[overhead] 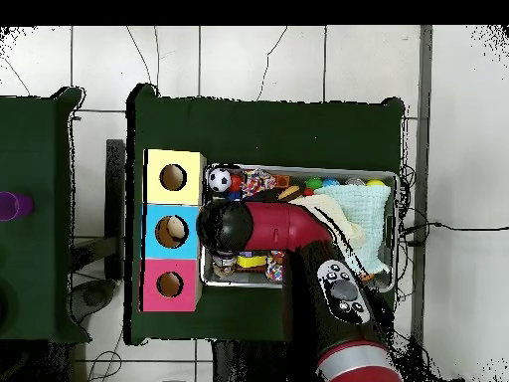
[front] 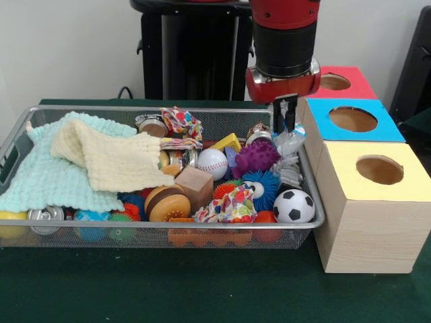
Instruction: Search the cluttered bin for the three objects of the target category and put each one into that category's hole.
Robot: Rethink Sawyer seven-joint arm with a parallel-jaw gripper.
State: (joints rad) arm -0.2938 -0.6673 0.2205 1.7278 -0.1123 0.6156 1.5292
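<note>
The silver wire-mesh bin (front: pixel 135 227) fills the table's middle, packed with clutter. It also shows in the overhead view (overhead: pixel 396 229). In it lie a baseball (front: pixel 212 163), a soccer ball (front: pixel 293 206), a purple spiky toy (front: pixel 254 159), a blue spiky ball (front: pixel 264 185), a toy burger (front: pixel 167 202), a wooden block (front: pixel 195 185) and crinkled clear plastic (front: pixel 289 142). My gripper (front: pixel 285 128) hangs over the bin's far right corner. It looks shut and holds the clear plastic. In the overhead view the arm's black head (overhead: pixel 227 227) hides it.
Three wooden boxes with round holes stand right of the bin: red-topped (front: pixel 337 82), blue-topped (front: pixel 353 120), yellow-topped (front: pixel 379 169). A mint cloth (front: pixel 47 175) and a cream cloth (front: pixel 111 158) cover the bin's left half. Cans (front: pixel 153 125) lie among the toys.
</note>
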